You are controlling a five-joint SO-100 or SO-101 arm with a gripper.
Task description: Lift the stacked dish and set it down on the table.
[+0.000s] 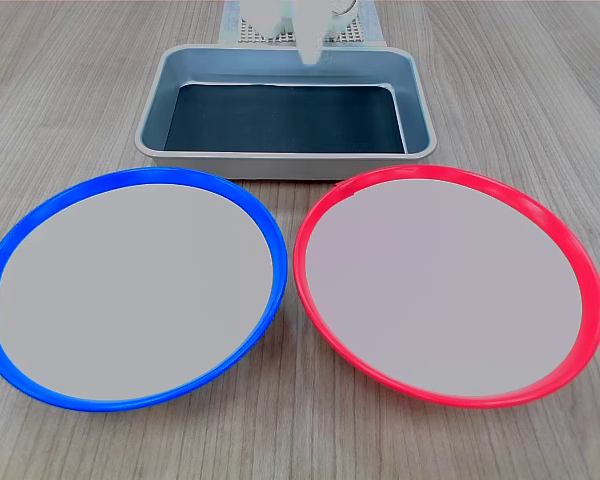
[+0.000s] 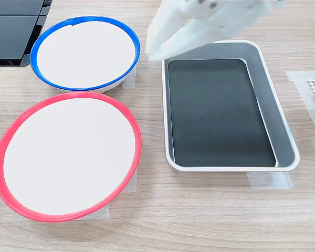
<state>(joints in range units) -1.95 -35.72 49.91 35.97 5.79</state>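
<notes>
red dish [image 1: 570, 250] on table [image 1: 70, 110] | fingers [image 2: 160, 44] (blurred) possibly closed

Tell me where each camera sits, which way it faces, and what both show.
First exterior view: low at the table's front, looking across the blue plate and red plate toward the tray; only the gripper tip shows.
Second exterior view: high at the side, looking down; the white gripper hangs over the tray's edge.
Shared: both plates, tray, gripper.

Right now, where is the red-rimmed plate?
In the first exterior view the red-rimmed plate lies on the table at right, beside the blue-rimmed plate.
</notes>
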